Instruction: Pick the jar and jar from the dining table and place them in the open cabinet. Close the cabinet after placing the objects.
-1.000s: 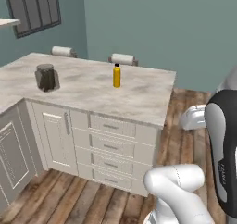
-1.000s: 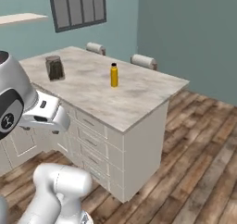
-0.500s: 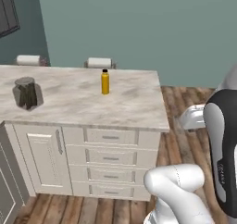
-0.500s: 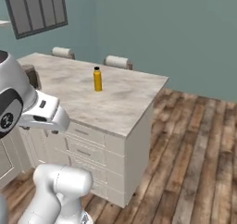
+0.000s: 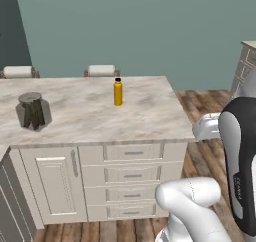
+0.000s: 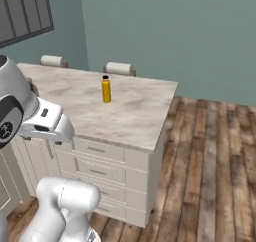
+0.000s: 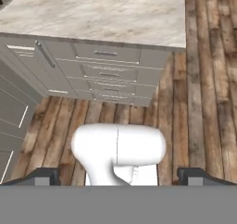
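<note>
A clear glass jar (image 5: 32, 110) holding dark brown sticks stands on the left part of the dining table (image 5: 150, 116), a long unit with a beige marbled top (image 6: 135, 116) and off-white drawer fronts. My gripper (image 7: 118, 177) hangs well in front of the table, looking down at its near edge (image 7: 115, 19), its drawers and the wooden floor. The two dark fingertips (image 7: 46, 176) stand far apart with nothing between them, so it is open. The cabinet is out of view.
A yellow bottle (image 5: 117, 91) with a black cap (image 6: 106, 88) stands mid-table. Two white-cushioned stools (image 5: 101, 70) (image 6: 119, 68) sit behind the table. Grey panelled units (image 7: 14, 112) stand left of it. Wooden floor (image 6: 215, 176) lies open on the right. A pale panelled unit (image 5: 247, 61) is at the far right.
The whole picture has shifted: the base has moved, so the table now shows more square-on in the left base view and its right end in the right base view. The gripper stays open.
</note>
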{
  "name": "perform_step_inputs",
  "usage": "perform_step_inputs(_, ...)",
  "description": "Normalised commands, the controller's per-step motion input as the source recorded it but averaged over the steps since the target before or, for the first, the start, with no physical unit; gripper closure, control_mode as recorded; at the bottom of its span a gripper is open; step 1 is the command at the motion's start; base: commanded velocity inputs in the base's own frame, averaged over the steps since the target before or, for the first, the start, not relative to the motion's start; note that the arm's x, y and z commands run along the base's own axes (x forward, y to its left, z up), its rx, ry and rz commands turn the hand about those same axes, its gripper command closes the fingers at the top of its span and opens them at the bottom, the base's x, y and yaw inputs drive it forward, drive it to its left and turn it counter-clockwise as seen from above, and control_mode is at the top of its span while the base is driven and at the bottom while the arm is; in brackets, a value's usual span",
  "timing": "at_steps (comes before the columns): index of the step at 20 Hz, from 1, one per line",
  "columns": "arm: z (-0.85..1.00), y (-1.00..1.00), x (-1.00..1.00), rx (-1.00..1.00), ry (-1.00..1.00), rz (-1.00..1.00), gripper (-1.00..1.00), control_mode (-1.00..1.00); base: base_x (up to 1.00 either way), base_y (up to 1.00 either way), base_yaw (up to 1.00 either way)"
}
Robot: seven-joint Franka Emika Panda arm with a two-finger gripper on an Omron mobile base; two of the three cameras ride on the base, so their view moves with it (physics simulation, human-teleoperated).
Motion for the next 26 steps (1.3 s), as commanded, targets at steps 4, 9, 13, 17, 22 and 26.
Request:
perform_step_inputs(4, 0.0, 0.0, 0.0, 0.0, 0.0, 0.0, -1.0, 1.0, 0.27, 0.63, -0.19)
perform_step_inputs(9, 0.0, 0.0, 0.0, 0.0, 0.0, 0.0, -1.0, 1.0, 0.14, 0.44, -0.09)
perform_step_inputs(13, 0.0, 0.0, 0.0, 0.0, 0.0, 0.0, -1.0, 1.0, 0.25, 0.42, -0.2)
perform_step_inputs(17, 0.0, 0.0, 0.0, 0.0, 0.0, 0.0, -1.0, 1.0, 0.56, 0.61, -0.3)
perform_step_inputs(22, 0.0, 0.0, 0.0, 0.0, 0.0, 0.0, -1.0, 1.0, 0.49, 0.49, -0.25)
perform_step_inputs(26, 0.0, 0.0, 0.0, 0.0, 0.0, 0.0, -1.0, 1.0, 0.44, 0.21, -0.15)
